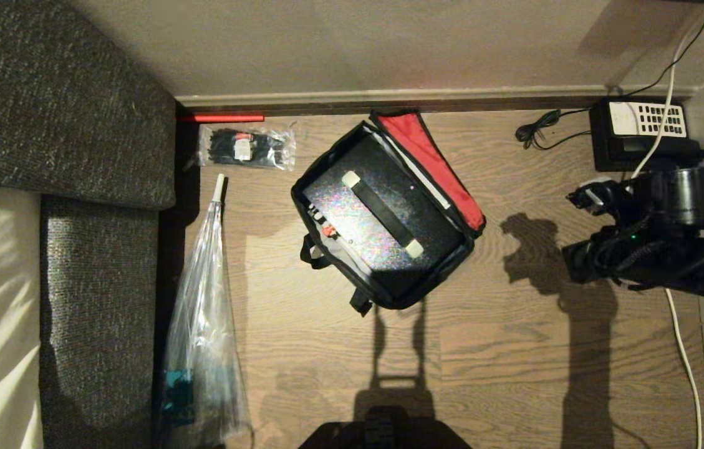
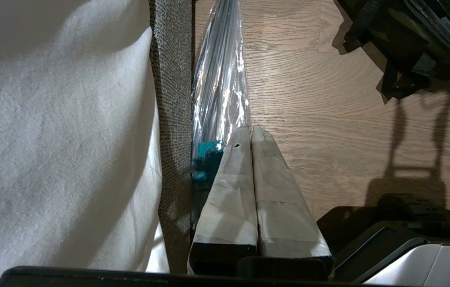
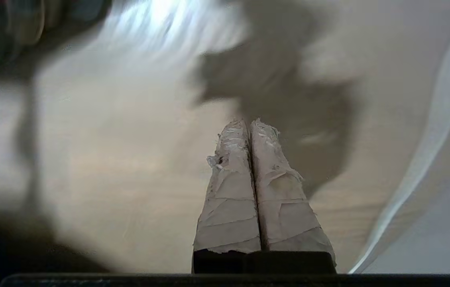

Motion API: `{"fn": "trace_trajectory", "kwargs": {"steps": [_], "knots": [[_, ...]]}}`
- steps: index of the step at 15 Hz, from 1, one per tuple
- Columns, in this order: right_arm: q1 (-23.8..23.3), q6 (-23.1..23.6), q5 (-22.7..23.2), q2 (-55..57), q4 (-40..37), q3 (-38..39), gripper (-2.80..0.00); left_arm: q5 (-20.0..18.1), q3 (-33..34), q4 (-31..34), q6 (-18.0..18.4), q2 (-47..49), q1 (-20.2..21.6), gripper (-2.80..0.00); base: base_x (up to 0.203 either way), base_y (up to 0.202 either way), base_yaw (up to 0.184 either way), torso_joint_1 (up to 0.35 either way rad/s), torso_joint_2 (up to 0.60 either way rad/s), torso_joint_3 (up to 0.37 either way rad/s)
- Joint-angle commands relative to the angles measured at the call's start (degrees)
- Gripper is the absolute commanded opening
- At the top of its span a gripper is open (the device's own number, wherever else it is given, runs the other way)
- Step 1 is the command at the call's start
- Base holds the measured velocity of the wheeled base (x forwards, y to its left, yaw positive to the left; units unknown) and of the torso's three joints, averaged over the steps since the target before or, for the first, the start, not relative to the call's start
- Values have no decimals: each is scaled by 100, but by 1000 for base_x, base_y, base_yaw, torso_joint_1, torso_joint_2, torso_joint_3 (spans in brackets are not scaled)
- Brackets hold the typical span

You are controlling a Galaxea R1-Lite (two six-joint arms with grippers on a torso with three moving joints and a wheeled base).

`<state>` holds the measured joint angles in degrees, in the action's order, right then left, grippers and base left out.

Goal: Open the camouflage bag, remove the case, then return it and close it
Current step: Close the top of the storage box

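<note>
The camouflage bag (image 1: 383, 300) lies open on the wooden floor in the head view, its red-lined lid (image 1: 433, 159) folded back towards the wall. The case (image 1: 352, 209), black and slightly shiny, lies flat inside it, with a black handle strap across its top and a small red spot at one edge. My right arm (image 1: 638, 240) hangs well to the right of the bag, apart from it. The right gripper (image 3: 250, 123) is shut and empty over bare floor. The left gripper (image 2: 250, 128) is shut and empty, parked well above the floor beside the sofa; a corner of the bag (image 2: 416, 40) shows beyond it.
A grey sofa (image 1: 58, 93) fills the left side. A plastic-wrapped umbrella (image 1: 202, 324) and a clear plastic bag of black ties (image 1: 245, 148) lie next to it. A black desk phone (image 1: 645, 128) sits by the wall (image 1: 389, 96), and a white cable (image 1: 685, 355) trails along the right.
</note>
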<state>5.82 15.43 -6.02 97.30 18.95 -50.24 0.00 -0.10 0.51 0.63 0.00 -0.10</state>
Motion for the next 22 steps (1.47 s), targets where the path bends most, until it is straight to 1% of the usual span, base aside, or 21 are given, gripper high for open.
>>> {"fn": "trace_trajectory", "kwargs": {"steps": [1, 2, 4, 5, 7, 9, 10, 12, 14, 15, 17, 18, 20, 22], "knots": [[-176, 67, 959, 122, -93, 20, -280, 0, 1, 2, -2, 0, 1, -280, 0, 0, 0, 0, 0, 0], [-166, -241, 1545, 134, 112, 56, -280, 9, 1, 2, -2, 0, 1, -280, 0, 0, 0, 0, 0, 0], [-145, -1507, 2938, 173, 740, 80, -280, 0, 1, 2, 2, -7, 1, -280, 0, 0, 0, 0, 0, 0], [-124, -2197, 3247, 231, 1025, 74, -280, 0, 1, 2, 3, 0, 1, -280, 0, 0, 0, 0, 0, 0], [-111, -4037, 3459, 324, 1463, 19, -280, 0, 1, 2, -2, 0, 1, -280, 0, 0, 0, 0, 0, 0], [-124, -5814, 3480, 469, 1754, -116, -280, 0, 1, 2, -2, 0, 1, -280, 0, 0, 0, 0, 0, 0], [-126, -6425, 3344, 572, 1841, -225, -280, 0, 1, 2, 7, 0, 1, -280, 0, 0, 0, 0, 0, 0], [-121, -6931, 2996, 841, 1868, -377, -280, 0, 1, 2, 2, -9, 1, -280, 0, 0, 0, 0, 0, 0], [-117, -7844, 2903, 1030, 1842, -776, -280, 0, 1, 2, -2, 0, 1, -280, 0, 0, 0, 0, 0, 0], [-116, -8027, 2845, 1203, 1876, -889, -280, 0, 1, 2, 3, 0, 1, -280, 0, 0, 0, 0, 0, 0], [-98, -7985, 2654, 1480, 1743, -1195, -280, 7, 1, 2, -2, 0, 1, -280, 0, 0, 0, 0, 0, 0], [-58, -7975, 2561, 1581, 1600, -1346, 0, 2, 1, 2, 7, -5, 1, -280, 0, 0, 0, 0, 0, 0], [37, -7963, 2407, 1817, 1428, -1414, 0, 0, 1, 2, -1, 0, 1, -280, 0, 0, 0, 0, 0, 0], [147, -8039, 2054, 1951, 1157, -1438, 0, 0, 1, 2, -2, 0, 1, -280, 0, 0, 0, 0, 0, 0]]}}
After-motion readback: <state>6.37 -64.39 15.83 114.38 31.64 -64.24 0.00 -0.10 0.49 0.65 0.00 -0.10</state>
